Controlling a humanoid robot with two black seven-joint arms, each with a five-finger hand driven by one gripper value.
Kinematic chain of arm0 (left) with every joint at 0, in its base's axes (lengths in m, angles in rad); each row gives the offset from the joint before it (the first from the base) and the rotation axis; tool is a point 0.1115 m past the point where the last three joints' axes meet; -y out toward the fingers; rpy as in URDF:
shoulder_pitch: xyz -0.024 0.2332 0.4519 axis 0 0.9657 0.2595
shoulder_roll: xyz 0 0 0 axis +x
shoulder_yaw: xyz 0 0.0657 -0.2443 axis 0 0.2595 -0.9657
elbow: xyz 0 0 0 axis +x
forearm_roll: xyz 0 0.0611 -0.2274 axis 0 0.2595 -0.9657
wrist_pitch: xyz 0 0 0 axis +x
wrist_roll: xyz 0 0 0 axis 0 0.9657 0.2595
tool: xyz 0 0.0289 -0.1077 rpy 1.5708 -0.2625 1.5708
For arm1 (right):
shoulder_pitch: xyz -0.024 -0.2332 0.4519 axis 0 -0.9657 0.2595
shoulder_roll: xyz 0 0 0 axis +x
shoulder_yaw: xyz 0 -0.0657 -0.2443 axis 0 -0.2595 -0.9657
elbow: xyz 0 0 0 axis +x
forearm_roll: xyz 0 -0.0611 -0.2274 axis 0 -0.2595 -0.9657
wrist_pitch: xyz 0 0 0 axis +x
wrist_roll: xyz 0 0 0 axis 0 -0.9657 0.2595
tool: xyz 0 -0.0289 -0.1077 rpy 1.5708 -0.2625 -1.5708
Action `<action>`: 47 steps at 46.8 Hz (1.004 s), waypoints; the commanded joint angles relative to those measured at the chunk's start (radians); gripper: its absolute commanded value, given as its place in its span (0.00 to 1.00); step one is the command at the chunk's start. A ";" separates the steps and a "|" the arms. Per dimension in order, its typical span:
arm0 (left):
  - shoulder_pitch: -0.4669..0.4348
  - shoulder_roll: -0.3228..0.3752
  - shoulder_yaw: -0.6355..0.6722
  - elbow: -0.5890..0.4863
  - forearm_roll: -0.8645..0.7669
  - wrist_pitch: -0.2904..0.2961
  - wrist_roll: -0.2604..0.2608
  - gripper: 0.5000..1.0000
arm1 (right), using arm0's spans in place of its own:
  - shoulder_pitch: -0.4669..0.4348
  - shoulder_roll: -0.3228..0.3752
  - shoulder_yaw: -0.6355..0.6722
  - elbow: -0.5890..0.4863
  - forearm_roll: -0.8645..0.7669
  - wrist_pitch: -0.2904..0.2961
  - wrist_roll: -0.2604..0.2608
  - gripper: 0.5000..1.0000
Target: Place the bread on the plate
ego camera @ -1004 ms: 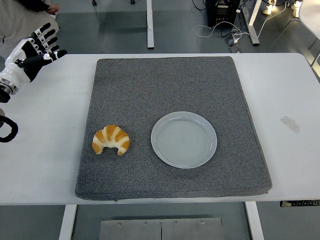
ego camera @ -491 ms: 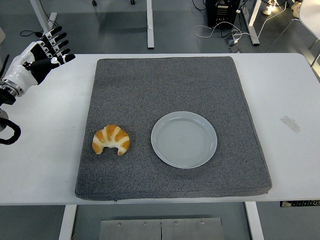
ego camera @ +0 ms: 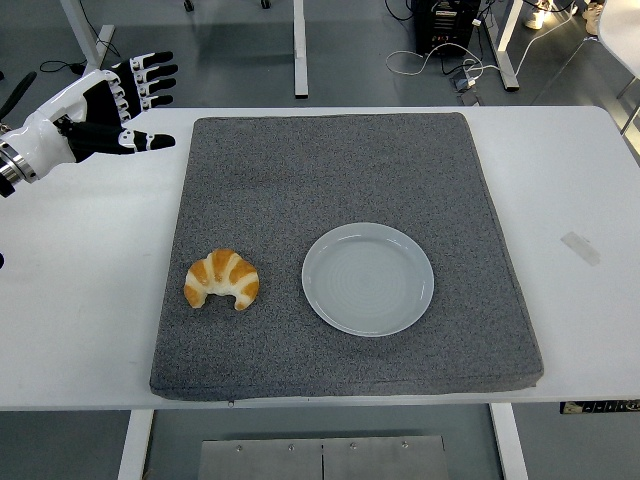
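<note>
A golden croissant (ego camera: 222, 279) lies on the left part of the dark grey mat (ego camera: 340, 170), ends pointing toward the near edge. A pale round plate (ego camera: 368, 279) sits on the mat just right of it, bare. My left hand (ego camera: 135, 100) is at the far left over the white table, above the mat's far left corner, fingers spread and holding nothing. It is well away from the croissant. The right arm is out of view.
The mat covers the middle of the white table (ego camera: 580, 180). A small piece of clear tape (ego camera: 581, 247) lies on the table at the right. Table legs and cables show on the floor beyond the far edge.
My left hand has moved right and slightly up, from the far left edge toward the mat's far left corner. A person at the top left has left the view. Croissant and plate have not moved.
</note>
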 commanded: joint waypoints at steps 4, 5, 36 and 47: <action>-0.012 0.013 0.000 -0.014 0.091 0.012 0.003 0.96 | 0.000 0.000 0.000 0.000 0.000 0.000 0.000 1.00; -0.018 0.014 0.000 -0.022 0.102 0.012 0.002 0.96 | 0.000 0.000 0.000 0.000 0.000 0.000 0.000 1.00; -0.065 0.048 0.004 -0.172 0.601 0.014 0.005 0.96 | 0.000 0.000 0.000 0.000 0.000 0.000 0.000 1.00; -0.095 0.056 0.048 -0.185 0.734 0.015 0.005 0.96 | 0.000 0.000 0.000 0.000 0.000 0.000 0.000 1.00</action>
